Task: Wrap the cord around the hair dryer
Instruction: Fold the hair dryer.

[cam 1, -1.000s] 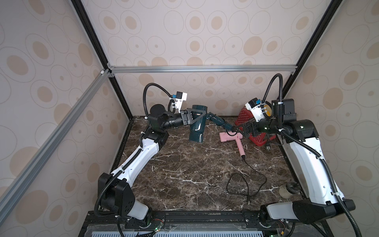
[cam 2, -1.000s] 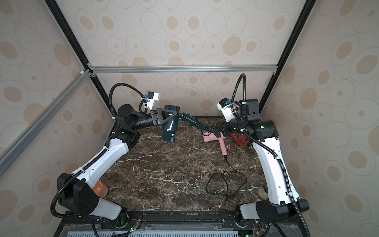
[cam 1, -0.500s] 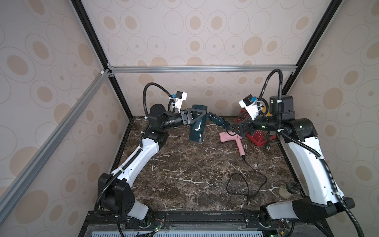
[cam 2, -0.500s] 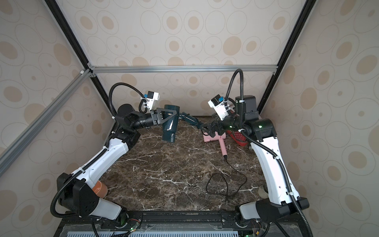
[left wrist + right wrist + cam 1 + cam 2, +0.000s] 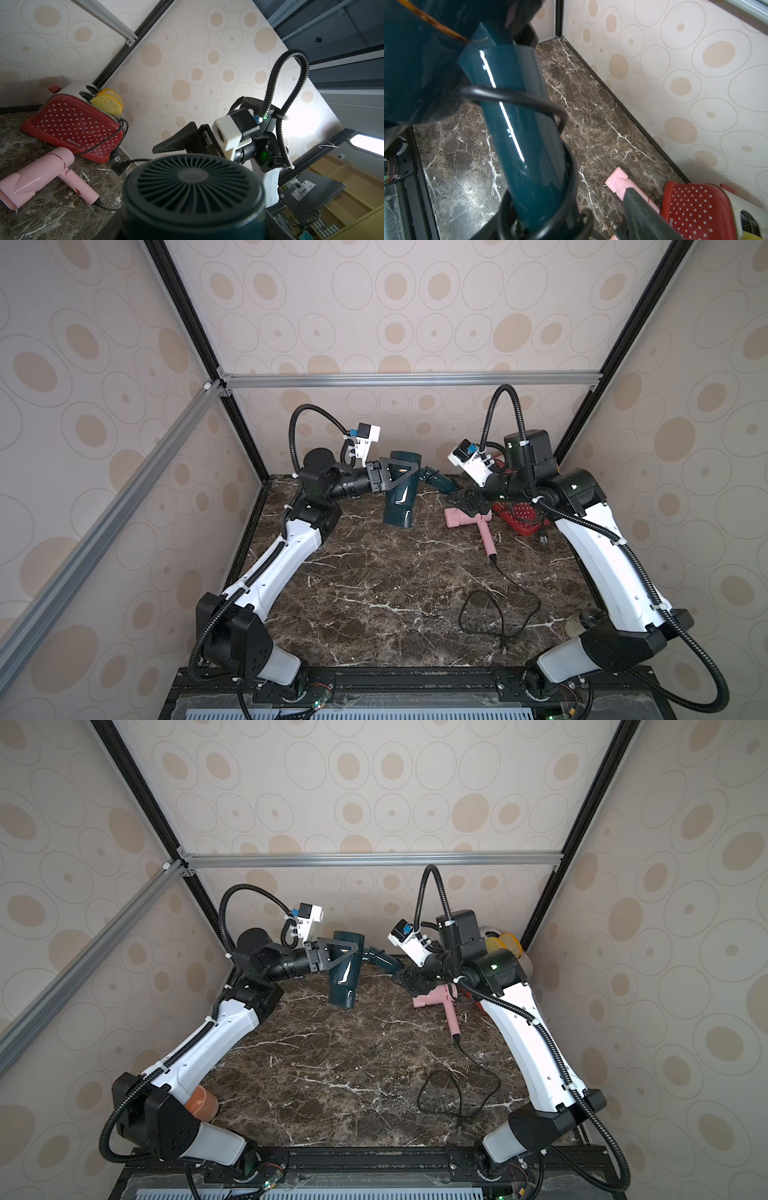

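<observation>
**Apparently well into the wrap, with the handle aimed at the right arm**

The left gripper (image 5: 405, 475) is clamped across the barrel of the teal hair dryer (image 5: 398, 506). It holds the dryer clear of the table (image 5: 374, 585) near the back wall, nozzle tipped downward. The handle (image 5: 438, 483) sticks out sideways, its long axis pointing straight at the right gripper (image 5: 465, 502). That gripper sits at the handle's free end, just above the pink hair dryer (image 5: 467, 520) lying on the stone. Whether the right jaws are spread or pinching something I cannot tell, since no view shows both fingers clearly.

The right arm is therefore the nearer one to the cord (image 5: 517, 97). Any further turn would, I judge, have to circle the handle's axis, with the left arm steadying the barrel.

The right wrist view shows the cord: two slack black loops ring the handle, and another curls at its end. In both top views it is too thin to pick out. The loose black lead (image 5: 494, 614) on the table runs from the pink dryer's handle. The left wrist view adds the barrel's rear grille, one right finger beyond it, and a red toaster (image 5: 70, 124) against the wall.
</observation>
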